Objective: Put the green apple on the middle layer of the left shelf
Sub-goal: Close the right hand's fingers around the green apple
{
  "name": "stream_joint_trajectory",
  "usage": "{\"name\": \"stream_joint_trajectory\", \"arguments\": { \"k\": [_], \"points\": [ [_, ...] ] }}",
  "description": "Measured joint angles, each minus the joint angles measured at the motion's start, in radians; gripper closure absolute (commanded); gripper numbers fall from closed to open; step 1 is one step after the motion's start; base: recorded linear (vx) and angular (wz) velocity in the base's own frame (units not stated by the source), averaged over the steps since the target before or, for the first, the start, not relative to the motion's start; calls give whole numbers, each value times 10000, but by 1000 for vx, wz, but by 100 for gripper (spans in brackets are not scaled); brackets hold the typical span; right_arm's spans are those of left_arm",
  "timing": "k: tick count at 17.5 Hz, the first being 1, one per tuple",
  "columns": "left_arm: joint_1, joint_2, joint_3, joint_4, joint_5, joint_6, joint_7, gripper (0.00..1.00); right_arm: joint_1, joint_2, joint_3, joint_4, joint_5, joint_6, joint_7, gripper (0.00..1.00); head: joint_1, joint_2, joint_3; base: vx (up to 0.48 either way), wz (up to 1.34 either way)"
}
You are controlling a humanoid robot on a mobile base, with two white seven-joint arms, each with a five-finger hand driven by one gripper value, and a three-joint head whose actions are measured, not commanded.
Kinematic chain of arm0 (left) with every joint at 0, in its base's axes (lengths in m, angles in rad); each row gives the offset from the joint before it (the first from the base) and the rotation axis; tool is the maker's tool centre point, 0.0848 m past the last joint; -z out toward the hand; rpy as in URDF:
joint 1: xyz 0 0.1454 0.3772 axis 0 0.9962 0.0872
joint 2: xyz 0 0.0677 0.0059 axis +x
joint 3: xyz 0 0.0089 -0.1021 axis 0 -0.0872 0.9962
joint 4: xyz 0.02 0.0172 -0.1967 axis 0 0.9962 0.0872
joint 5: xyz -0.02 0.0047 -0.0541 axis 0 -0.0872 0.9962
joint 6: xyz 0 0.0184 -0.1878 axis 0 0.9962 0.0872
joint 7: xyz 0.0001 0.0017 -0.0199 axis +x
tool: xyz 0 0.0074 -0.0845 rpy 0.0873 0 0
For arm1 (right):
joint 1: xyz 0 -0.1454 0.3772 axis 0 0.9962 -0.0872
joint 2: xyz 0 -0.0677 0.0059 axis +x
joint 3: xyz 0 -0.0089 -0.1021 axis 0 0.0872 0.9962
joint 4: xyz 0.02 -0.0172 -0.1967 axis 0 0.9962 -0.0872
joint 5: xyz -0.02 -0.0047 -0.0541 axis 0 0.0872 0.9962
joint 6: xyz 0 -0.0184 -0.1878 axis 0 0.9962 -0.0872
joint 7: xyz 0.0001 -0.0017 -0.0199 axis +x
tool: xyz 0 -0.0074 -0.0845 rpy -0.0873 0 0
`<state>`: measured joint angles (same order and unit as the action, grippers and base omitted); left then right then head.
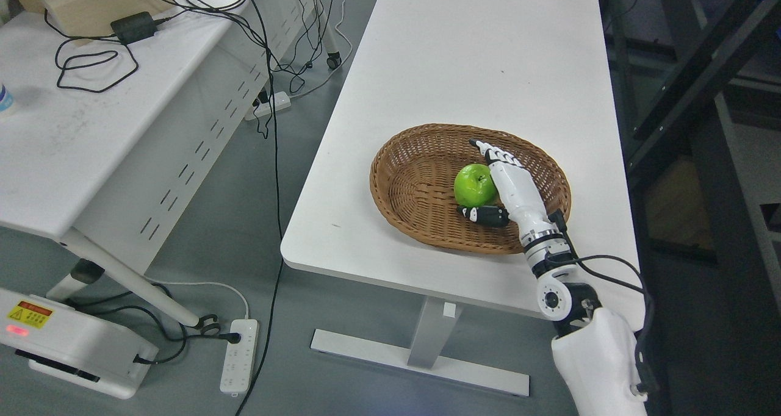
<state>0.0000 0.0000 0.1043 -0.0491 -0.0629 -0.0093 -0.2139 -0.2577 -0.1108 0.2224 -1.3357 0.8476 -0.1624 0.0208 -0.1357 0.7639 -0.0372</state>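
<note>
Right hand (497, 187) open beside green apple (475, 185) in wicker basket (415, 178), right of centre; curl the fingers fully round before lifting

Right arm: entered from the lower right, white forearm angled up and leftward, black cable looped beside the wrist joint. Right robot hand (495, 187): extended palm-side left, fingers (493, 154) reaching forward and slightly curled, black-tipped thumb (485, 215) spread out below. Left arm: outside the frame.
</note>
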Motion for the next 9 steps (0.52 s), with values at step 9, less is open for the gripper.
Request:
{"name": "stream_joint_trajectory", "arguments": {
  "k": [9],
  "points": [
    [0, 0, 0, 0, 0, -3, 0, 0, -51, -161, 231, 113, 197, -5, -97, 8, 0, 0, 0, 0, 0]
  ]
}}
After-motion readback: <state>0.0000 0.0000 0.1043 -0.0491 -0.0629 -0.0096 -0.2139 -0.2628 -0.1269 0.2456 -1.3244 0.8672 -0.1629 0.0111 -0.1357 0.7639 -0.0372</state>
